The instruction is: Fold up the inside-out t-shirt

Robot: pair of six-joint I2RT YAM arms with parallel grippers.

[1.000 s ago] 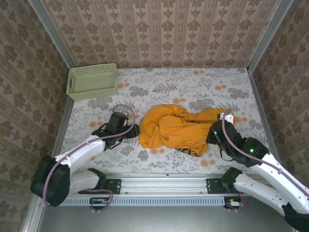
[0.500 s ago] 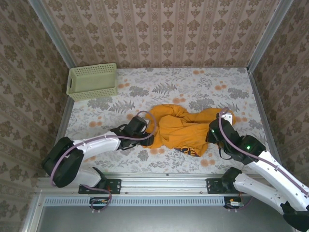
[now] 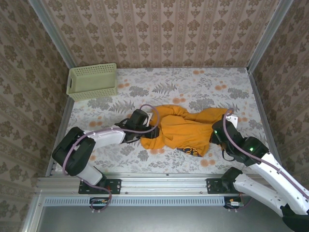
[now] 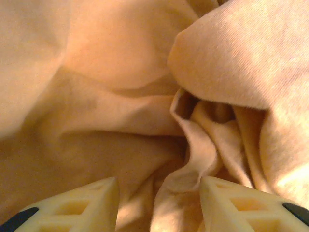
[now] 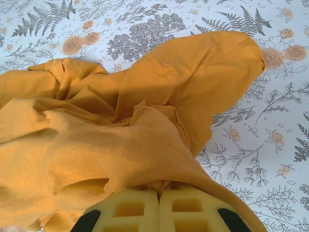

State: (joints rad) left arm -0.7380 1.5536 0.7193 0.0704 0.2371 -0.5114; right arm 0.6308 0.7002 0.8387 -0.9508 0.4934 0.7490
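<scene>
Floral-print tabletop [image 3: 159, 89], patterned wallpaper behind it. Near the middle I see the inside-out t-shirt [image 3: 186, 130] crumpled in a heap, with a small dark print at its near edge. My left gripper [image 3: 150, 131] is pushed into the shirt's left side, jaws spread, loose folds lying between them. My right gripper [image 3: 216, 133] is clenched on a fold at the right side. Well apart, in the far left corner, the pale green basket [image 3: 91, 81] shows its bare lattice floor.

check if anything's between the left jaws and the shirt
Nothing visible. The left gripper has its jaws open right at the t-shirt, a bunched fold lying between them. The basket stands well away, off in the far left corner.
</scene>
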